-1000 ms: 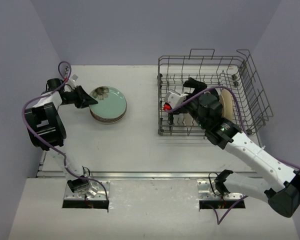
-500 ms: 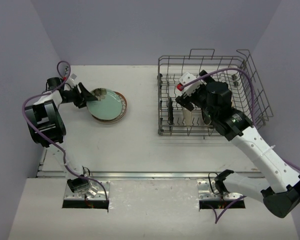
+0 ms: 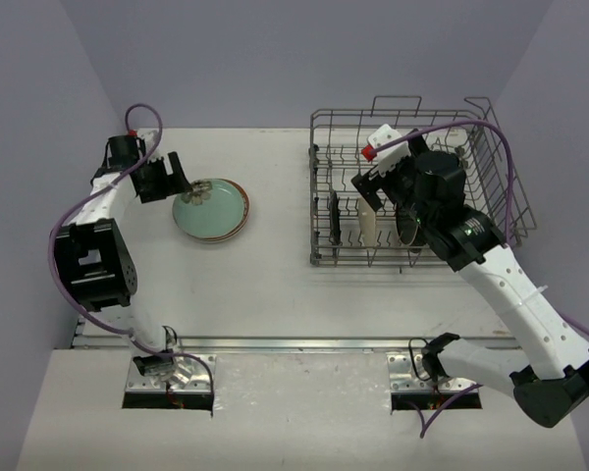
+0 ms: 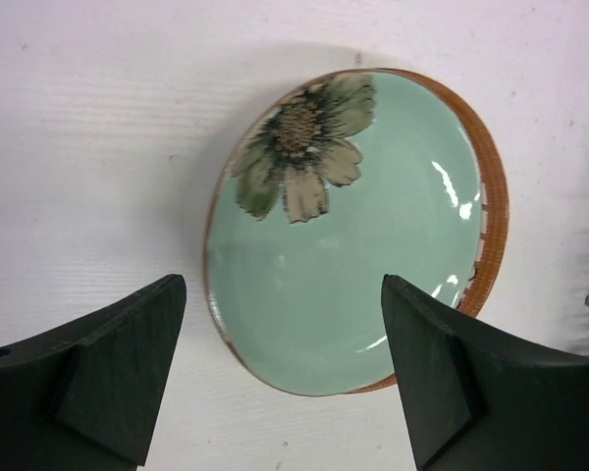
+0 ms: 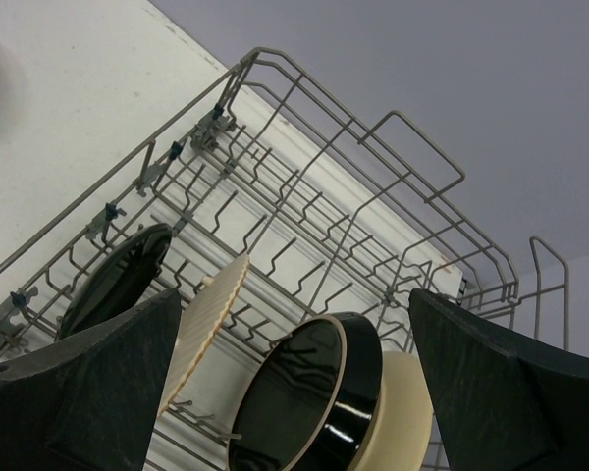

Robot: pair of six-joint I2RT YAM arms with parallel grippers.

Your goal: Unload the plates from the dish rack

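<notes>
The left gripper [image 4: 283,287] is standing with its jaws spread wide and is gripping nothing; its two dark fingers [image 4: 118,363] are framing the near edge of the pale green plate [image 4: 353,255], and whether they are brushing that edge I cannot tell; the green plate, painted with a flower, is lying flat on top of an orange-brown plate [image 4: 493,221], the pair sitting on the left part of the table [image 3: 275,275], well apart from the dish rack [image 3: 412,118]; the right gripper [image 5: 294,294] is hanging over the rack with its jaws fully spread and is holding nothing, touching neither wire nor crockery; below it four plates are standing on edge between the tines: a black plate [image 5: 113,280] at the left, a cream ribbed plate [image 5: 211,314] just beside it, a glossy black plate [image 5: 314,392] with a brownish rim, and a cream plate [image 5: 407,412] sitting close behind that one.
</notes>
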